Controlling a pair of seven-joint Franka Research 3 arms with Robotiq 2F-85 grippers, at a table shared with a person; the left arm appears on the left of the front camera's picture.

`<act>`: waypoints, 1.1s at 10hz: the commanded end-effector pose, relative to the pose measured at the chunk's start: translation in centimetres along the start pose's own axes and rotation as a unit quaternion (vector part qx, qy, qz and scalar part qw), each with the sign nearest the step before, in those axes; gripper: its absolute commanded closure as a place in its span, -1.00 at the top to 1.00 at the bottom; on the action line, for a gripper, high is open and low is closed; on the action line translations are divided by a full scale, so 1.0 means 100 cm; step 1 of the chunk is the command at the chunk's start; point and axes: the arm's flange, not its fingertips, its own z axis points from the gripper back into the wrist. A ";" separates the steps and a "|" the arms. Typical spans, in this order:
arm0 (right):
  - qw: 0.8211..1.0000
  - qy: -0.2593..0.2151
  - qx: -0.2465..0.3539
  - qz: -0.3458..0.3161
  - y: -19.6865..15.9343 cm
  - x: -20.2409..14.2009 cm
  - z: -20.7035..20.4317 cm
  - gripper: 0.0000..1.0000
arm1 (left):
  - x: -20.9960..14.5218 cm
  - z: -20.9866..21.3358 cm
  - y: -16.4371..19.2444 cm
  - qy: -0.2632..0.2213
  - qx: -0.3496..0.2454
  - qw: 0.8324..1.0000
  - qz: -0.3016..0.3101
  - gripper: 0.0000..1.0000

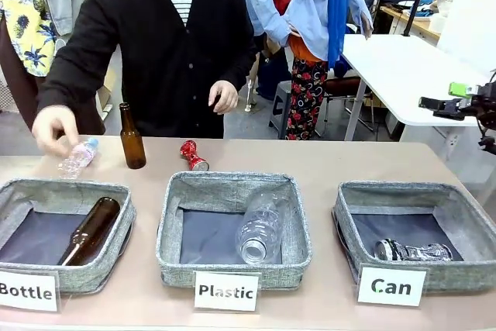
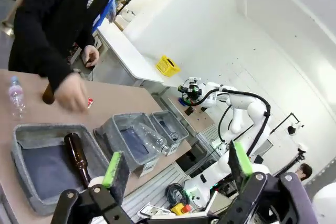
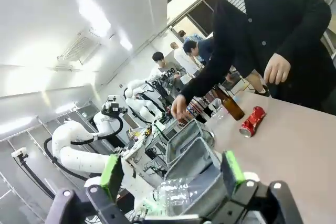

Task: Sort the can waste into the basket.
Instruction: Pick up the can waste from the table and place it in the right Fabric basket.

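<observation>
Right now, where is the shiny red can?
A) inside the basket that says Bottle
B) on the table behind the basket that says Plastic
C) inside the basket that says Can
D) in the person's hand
B: the red can lies on the table just beyond the Plastic basket, with no hand on it; the Can basket holds the silver and dark can instead.

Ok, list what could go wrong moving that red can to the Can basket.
The upright brown bottle stands close to the red can; a reach might knock it over.
The person's hand hangs low just past that bottle; an arm could meet it.
The red can lies behind the Plastic basket, away from the Can basket; a loose grip could drop it there.
</observation>
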 end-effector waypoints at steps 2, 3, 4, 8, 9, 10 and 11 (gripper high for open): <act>1.000 0.011 -0.003 0.011 0.002 0.003 0.003 1.00 | -0.006 -0.056 0.032 0.096 0.019 0.995 0.024 1.00; 1.000 0.011 -0.003 0.011 0.002 0.003 0.003 1.00 | -0.017 -0.090 0.045 0.150 0.008 0.988 0.043 1.00; 1.000 0.011 -0.003 0.011 0.002 0.003 0.003 1.00 | -0.029 -0.128 0.063 0.200 0.033 0.978 0.043 1.00; 0.952 0.091 -0.149 -0.249 -0.006 -0.021 -0.007 1.00 | -0.044 -0.160 0.084 0.231 0.043 0.970 0.067 1.00; 0.943 0.119 -0.187 -0.249 -0.005 -0.026 -0.011 1.00 | -0.044 -0.160 0.084 0.231 0.043 0.970 0.067 1.00; 0.942 0.123 -0.198 -0.240 -0.004 -0.028 -0.016 1.00 | -0.044 -0.160 0.084 0.231 0.043 0.970 0.067 1.00; 0.955 0.103 -0.184 -0.209 -0.006 -0.025 -0.022 1.00 | -0.044 -0.160 0.084 0.231 0.043 0.970 0.067 1.00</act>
